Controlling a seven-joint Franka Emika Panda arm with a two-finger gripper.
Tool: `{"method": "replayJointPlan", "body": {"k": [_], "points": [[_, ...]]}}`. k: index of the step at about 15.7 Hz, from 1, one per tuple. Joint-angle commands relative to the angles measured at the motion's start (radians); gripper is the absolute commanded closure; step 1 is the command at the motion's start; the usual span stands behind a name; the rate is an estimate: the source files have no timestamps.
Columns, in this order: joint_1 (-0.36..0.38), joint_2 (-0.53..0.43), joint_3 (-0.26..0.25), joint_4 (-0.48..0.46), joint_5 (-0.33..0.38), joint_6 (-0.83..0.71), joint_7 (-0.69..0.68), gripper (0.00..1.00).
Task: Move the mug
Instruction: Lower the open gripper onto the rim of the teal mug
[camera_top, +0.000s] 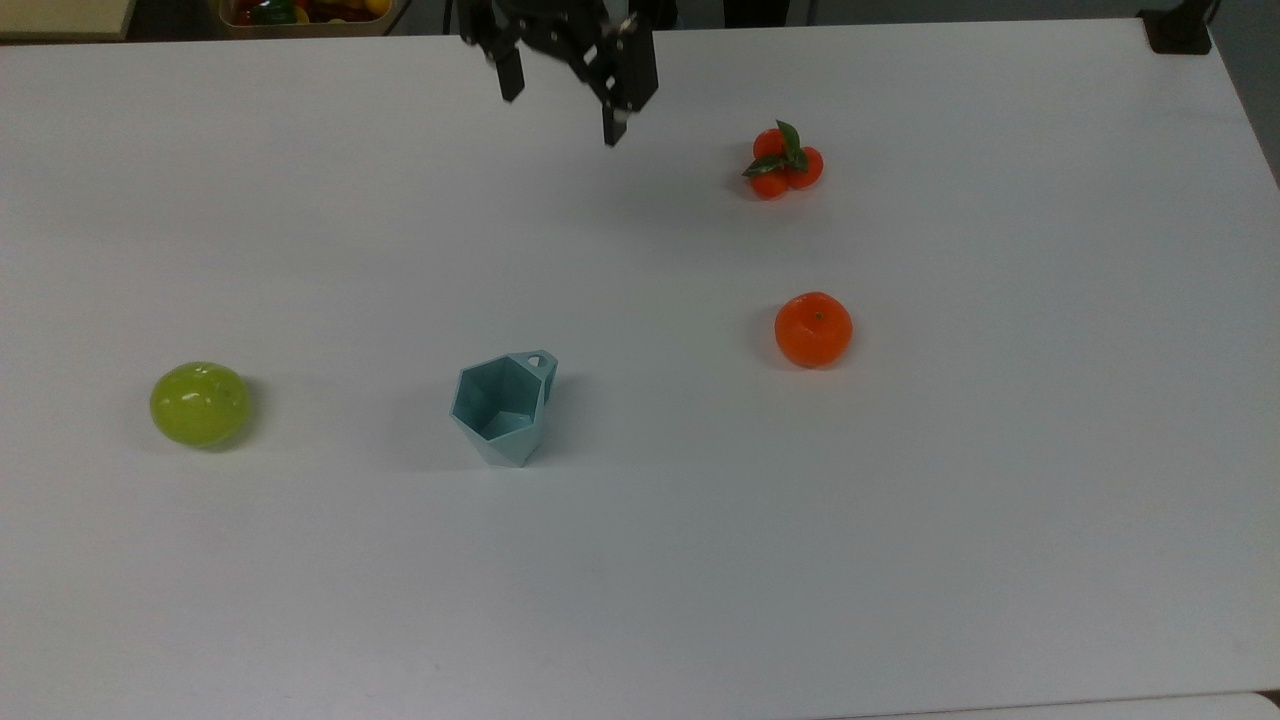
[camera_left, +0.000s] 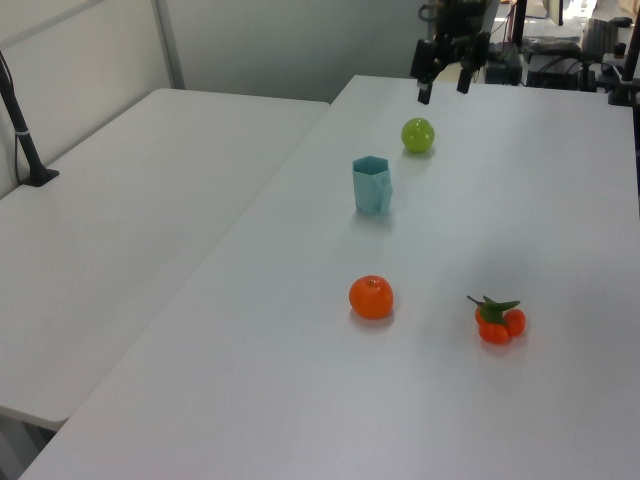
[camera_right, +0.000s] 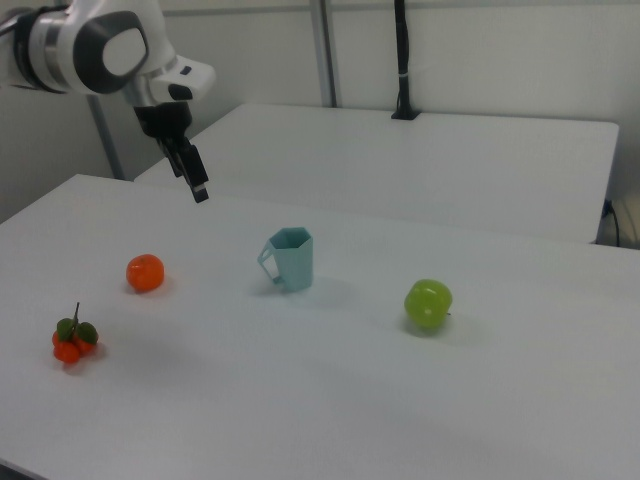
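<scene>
Mug (camera_top: 501, 408): pale teal, faceted, standing upright on the white table (camera_top: 640, 560), mouth open to the top view, and nothing visible inside it. Its small looped handle sits at the rim toward the top view's upper right; in the right view the handle (camera_right: 268, 258) faces the right view's left.
Mug's neighbours: green apple (camera_top: 199, 403) well off to the top view's left, single orange (camera_top: 813, 329) off to the top view's right, none of them touching the mug.
Bin at the far edge: a tray (camera_top: 305, 22) just beyond the table in the top view's upper left, with red, green and yellow pieces in it, too cut off to name.
Claw (camera_top: 560, 100): up in the air over the far side of the table, fingers spread wide with a clear gap between them, pinching nothing and touching nothing.
Claw versus mug: well apart, with bare tabletop between them in the top view; in the left view the gripper (camera_left: 441, 86) hangs above and beyond the apple (camera_left: 418, 135), with the mug (camera_left: 372, 185) nearer the camera.
Arm: white link with a grey joint (camera_right: 105, 45) reaching in from the right view's upper left, dark fingers (camera_right: 195, 178) pointing down.
Small cluster: three little oranges with green leaves (camera_top: 783, 161), nearest thing to the claw in the top view, still apart from it.
</scene>
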Motion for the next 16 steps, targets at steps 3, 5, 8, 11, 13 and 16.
{"method": "replayJointPlan", "body": {"k": [3,5,8,11,13,16], "points": [[0.011,0.114,-0.016,0.017,-0.017,0.141,0.024,0.00],[0.012,0.165,-0.018,0.017,-0.018,0.197,0.023,0.00],[0.011,0.225,-0.018,0.017,-0.020,0.274,0.024,0.00],[0.008,0.282,-0.019,0.016,-0.051,0.317,0.024,0.00],[0.006,0.317,-0.021,0.016,-0.064,0.351,0.026,0.00],[0.000,0.357,-0.021,0.016,-0.069,0.391,0.026,0.00]]}}
